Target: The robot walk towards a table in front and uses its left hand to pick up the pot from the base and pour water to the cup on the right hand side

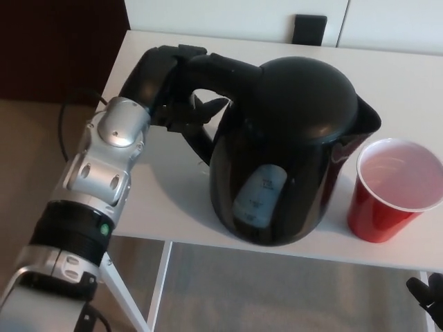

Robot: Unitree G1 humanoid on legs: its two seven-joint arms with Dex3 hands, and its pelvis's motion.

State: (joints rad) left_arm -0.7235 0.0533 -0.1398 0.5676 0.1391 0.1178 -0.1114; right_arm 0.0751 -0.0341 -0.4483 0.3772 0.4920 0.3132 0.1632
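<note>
The black pot (294, 145), an electric kettle with a pale blue level window, stands in the middle of the white table (169, 200). Its spout points right, close to the red cup (389, 197), which stands upright near the table's front right. My left hand (165, 81) is shut on the pot's handle (218, 69), fingers over the top of it and thumb under. No base shows beneath the pot. A black bit of my right hand (426, 292) peeks in at the bottom right corner, below the table edge.
A small black box (309, 29) stands at the table's far edge against the white wall. The table's white legs (124, 290) slant down at the front left. A dark brown panel (62, 48) fills the upper left.
</note>
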